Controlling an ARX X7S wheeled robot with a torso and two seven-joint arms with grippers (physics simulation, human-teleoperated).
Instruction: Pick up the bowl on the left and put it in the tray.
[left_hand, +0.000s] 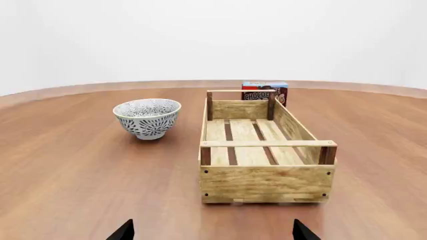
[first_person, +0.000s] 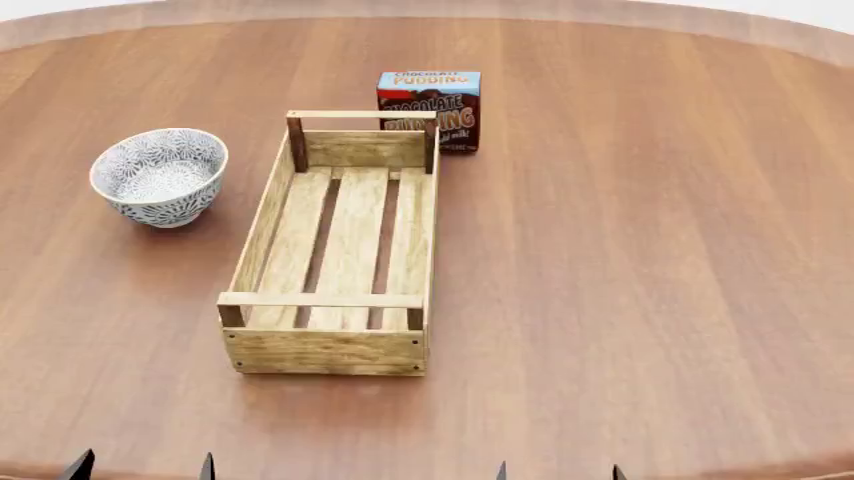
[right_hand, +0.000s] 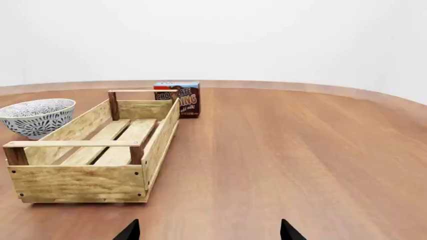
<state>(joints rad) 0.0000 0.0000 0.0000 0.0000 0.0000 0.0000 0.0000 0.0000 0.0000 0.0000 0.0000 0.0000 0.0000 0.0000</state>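
Note:
The bowl (first_person: 159, 176), white with a dense grey floral pattern, stands upright on the table just left of the tray (first_person: 342, 250); it also shows in the left wrist view as the bowl (left_hand: 147, 117) and the right wrist view as the bowl (right_hand: 37, 116). The tray is a long light-wood crate (left_hand: 263, 150) with a slatted bottom and nothing in it, seen again as the tray (right_hand: 93, 150). My left gripper (first_person: 143, 468) is open at the table's near edge, well short of the bowl. My right gripper (first_person: 558, 472) is open too, near the front edge, holding nothing.
A chocolate pudding box (first_person: 430, 108) stands upright just behind the tray's far end. The round wooden table (first_person: 641, 250) stretches wide to the right of the tray.

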